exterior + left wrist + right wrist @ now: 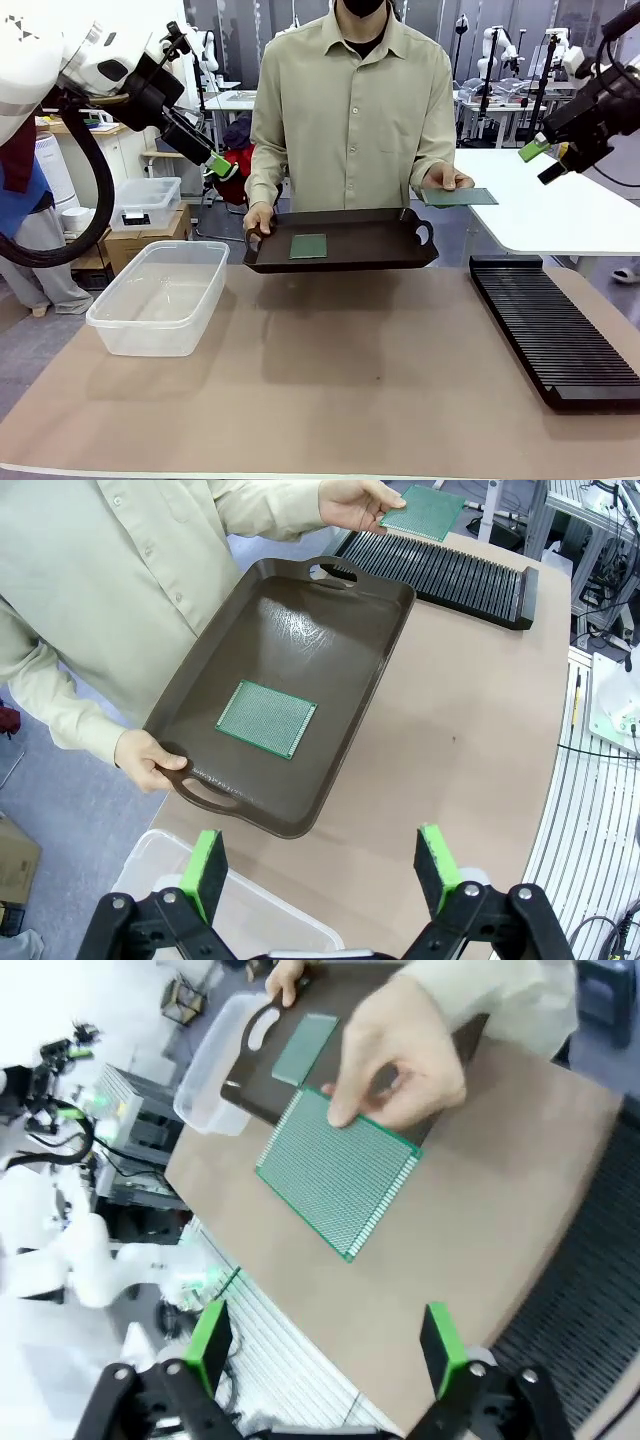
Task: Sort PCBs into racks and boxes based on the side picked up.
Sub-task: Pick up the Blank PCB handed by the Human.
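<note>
One green circuit board (309, 246) (266, 718) (305, 1048) flat on the floor of the dark brown tray (385, 240) (330, 620), near its middle and apart from the walls. A second circuit board (462, 197) (424, 510) (340, 1172) in the air just beside the tray on the rack's side, level, pinched along one edge by the person's hand (445, 181) (358, 502) (405, 1055). Tray held up over the far edge of the table (350, 380), gripped at the opposite handle by the person's other hand (258, 218) (150, 762).

Long black slotted rack (555, 335) (440, 570) flat on the table at the robot's right. Clear plastic tub (150, 335) (150, 865) on the table at the robot's left, well apart from the rack.

Left robot hand (222, 165) (320, 835) raised above the tub's side of the table, looking down on the tray, green-padded fingers spread wide. Right robot hand (545, 160) (322, 1310) raised at the right, near the held board, fingers likewise spread wide.
</note>
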